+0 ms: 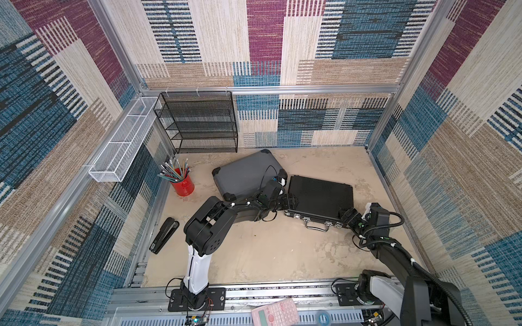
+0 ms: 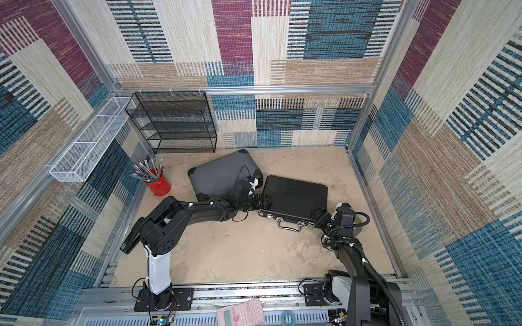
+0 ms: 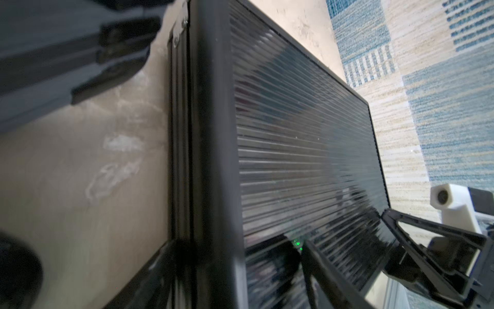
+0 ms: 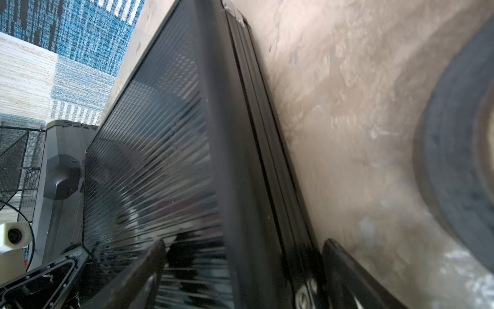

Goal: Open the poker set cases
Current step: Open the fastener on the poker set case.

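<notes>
Patchwork carpet walls in blue, beige and plum box me in around a mottled beige tabletop (image 1: 268, 254). At the back left stands a black wire-mesh shelf (image 1: 200, 124). Before it the grey poker case (image 1: 243, 175) lies flat and closed, with black caps on its corners. Just beside its right corner the slimmer black poker case (image 1: 322, 194) also lies flat, lid down, its handle (image 1: 317, 225) on the edge facing my bases. My left gripper (image 1: 291, 201) straddles that case's left near corner, jaws wide, one finger (image 3: 328, 275) over the ribbed lid. My right gripper (image 1: 348, 217) straddles the right near corner likewise, jaws wide, a finger (image 4: 139, 275) over the lid. Off to the left sit a black stapler (image 1: 163, 234) and a red cup of pencils (image 1: 183, 183).
</notes>
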